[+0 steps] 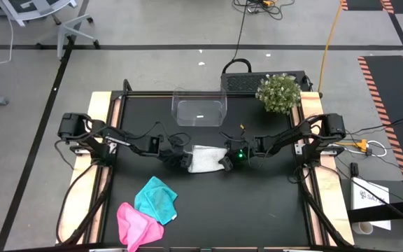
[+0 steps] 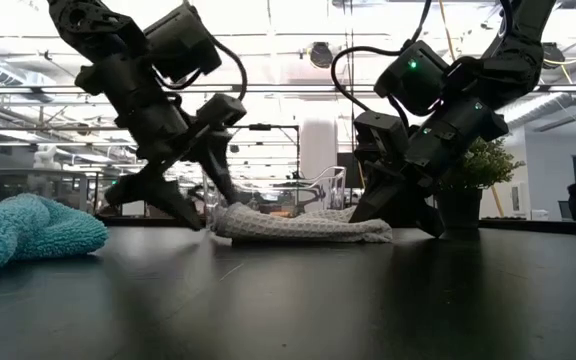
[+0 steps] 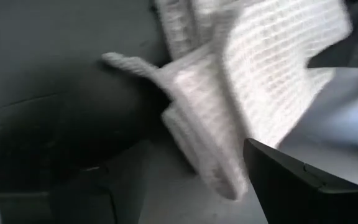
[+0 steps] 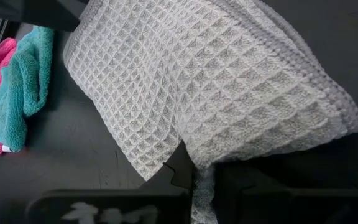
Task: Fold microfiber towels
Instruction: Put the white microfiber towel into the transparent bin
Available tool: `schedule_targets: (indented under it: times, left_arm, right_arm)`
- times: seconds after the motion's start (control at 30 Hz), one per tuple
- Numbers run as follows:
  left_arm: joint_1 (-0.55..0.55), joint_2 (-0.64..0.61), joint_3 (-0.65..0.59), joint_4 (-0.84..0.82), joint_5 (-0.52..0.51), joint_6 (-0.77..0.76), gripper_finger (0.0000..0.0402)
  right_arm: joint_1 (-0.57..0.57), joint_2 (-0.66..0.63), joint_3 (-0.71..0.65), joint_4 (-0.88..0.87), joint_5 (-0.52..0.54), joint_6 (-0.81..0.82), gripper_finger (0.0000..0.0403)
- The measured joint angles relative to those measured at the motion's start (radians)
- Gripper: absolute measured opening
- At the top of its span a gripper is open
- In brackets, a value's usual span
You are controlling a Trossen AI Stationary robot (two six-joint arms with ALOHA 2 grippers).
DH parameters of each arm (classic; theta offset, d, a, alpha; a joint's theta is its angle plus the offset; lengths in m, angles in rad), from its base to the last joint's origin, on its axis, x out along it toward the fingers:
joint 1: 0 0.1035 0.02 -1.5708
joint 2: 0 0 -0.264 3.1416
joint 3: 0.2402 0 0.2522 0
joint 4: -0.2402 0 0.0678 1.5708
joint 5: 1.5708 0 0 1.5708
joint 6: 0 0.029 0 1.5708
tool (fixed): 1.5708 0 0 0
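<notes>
Black tabletop (image 1: 257, 203) lies under everything you are working with, and around the middle of it you have little in your way: a clear plastic tub (image 1: 199, 108) stands just behind the grey-white towel (image 1: 203, 159), and a small potted plant (image 1: 279, 94) sits at the back right corner, well apart from the cloth. You can see straight through the tub to the table; nothing shows inside it. Count three towels in all: the grey-white towel at the centre, lying flat and partly doubled over on itself, a teal towel (image 1: 157, 199) nearer the front left, and a pink towel (image 1: 135, 225) touching the teal one at the front edge. Your two arms meet over the grey-white cloth from either side. Your left gripper (image 1: 180, 160) is down at the cloth's left edge with its fingers spread wide, not clasping the cloth. Your right gripper (image 1: 226, 162) is down at the right edge with its fingers pressed together, a fold of the waffle weave pinched between them in its wrist view.
</notes>
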Motion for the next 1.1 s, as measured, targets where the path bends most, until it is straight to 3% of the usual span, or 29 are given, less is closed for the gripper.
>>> schedule_targets:
  times: [0.3, 0.57, 0.87, 1.1]
  left_arm:
    - [0.001, 0.091, 0.002, 0.167, -0.006, -0.012, 0.0257]
    - [0.009, 0.049, 0.0, 0.133, 0.052, 0.031, 0.0257]
    - [0.01, 0.001, 0.0, 0.16, 0.021, 0.051, 0.0257]
    - [0.001, 0.015, 0.001, 0.021, -0.022, 0.036, 0.0257]
  right_arm:
    - [0.0, 0.0, 0.0, 0.007, 0.0, 0.001, 0.0018]
    - [0.0, 0.0, -0.001, 0.011, -0.001, 0.007, 0.0018]
    - [0.0, 0.0, -0.001, 0.012, -0.001, 0.008, 0.0018]
    - [0.0, 0.0, -0.001, 0.015, -0.001, 0.01, 0.0018]
